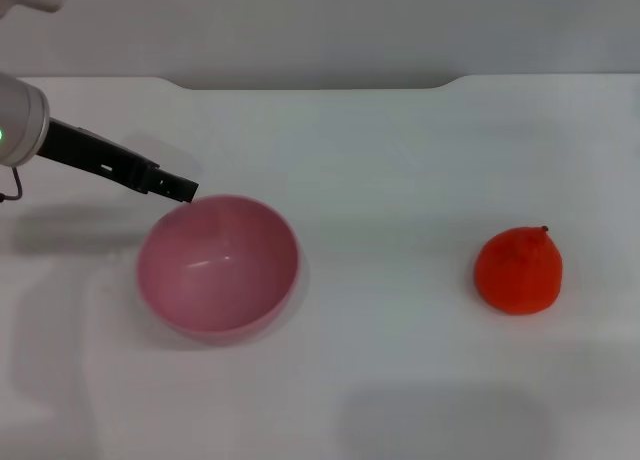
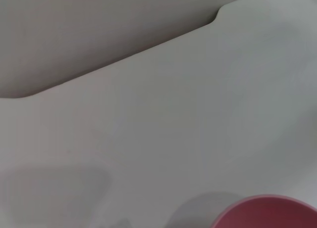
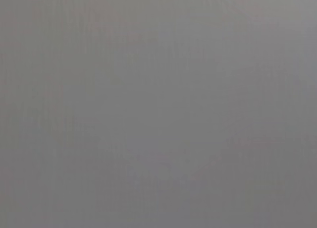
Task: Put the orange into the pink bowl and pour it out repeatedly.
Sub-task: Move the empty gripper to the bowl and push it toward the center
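— How is the left arm posed?

— It is seen reaching in from the counter's left edge, its dark forearm slanted toward the middle. The left pincer (image 1: 178,187) is held just at the far left rim of the pink bowl (image 1: 218,267); whether the rim is touched cannot be told. Only a narrow dark tip is shown, so how far the pincer is spread cannot be told, and nothing is seen gripped in it.

— And the right arm?

— Nothing of it is shown in the head view, and only a plain grey field is given by its wrist camera.

— Where is the bowl placed?

— It is set upright on the white counter (image 1: 400,160), left of the middle and nearer the front edge than the far one. Its hollow is seen bare. In the left wrist view only a slice of its pink rim (image 2: 267,213) is caught.

— And the orange?

— The orange (image 1: 518,271) is laid on the counter toward the right edge, well apart from the bowl, its small stem nub tilted up and to the right. Between the two, only bare counter is seen.

— Anything else around?

— The far edge of the counter is marked by a shallow notch, with a grey wall (image 1: 330,25) behind it.
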{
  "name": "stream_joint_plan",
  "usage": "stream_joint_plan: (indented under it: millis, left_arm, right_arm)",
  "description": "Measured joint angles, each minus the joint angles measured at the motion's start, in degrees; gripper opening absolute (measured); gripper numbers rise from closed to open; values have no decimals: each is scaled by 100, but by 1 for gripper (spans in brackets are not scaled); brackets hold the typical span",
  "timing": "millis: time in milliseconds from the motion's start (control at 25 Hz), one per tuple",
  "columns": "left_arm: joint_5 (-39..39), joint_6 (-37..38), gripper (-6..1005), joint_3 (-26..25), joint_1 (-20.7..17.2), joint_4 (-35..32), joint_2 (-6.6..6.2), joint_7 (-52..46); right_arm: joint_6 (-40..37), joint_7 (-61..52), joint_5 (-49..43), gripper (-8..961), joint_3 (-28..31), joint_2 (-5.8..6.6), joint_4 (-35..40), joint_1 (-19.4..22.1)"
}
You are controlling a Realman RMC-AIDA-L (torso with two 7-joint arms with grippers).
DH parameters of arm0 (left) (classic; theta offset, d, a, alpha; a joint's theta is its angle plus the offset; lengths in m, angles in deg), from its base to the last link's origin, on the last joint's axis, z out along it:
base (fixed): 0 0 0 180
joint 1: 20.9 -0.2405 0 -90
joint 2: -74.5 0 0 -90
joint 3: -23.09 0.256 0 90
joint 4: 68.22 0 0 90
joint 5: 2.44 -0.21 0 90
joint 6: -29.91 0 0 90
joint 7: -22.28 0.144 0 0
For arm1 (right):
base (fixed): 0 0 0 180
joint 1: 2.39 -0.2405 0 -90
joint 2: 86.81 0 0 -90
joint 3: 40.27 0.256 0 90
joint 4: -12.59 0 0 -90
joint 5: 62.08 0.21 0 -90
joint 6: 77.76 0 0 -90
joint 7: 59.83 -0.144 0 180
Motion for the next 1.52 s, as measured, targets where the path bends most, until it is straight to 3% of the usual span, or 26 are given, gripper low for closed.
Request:
stream_joint_plan:
  millis: [720, 1520]
  left_arm:
    - [-184, -310, 639, 32, -296, 524, 18, -80]
    - [-180, -711, 632, 260, -300, 1095, 41, -83]
  right_arm:
    - [-13, -12, 0, 549, -122, 1, -6, 12]
    - [-29, -13, 0, 551, -225, 1, 18, 47]
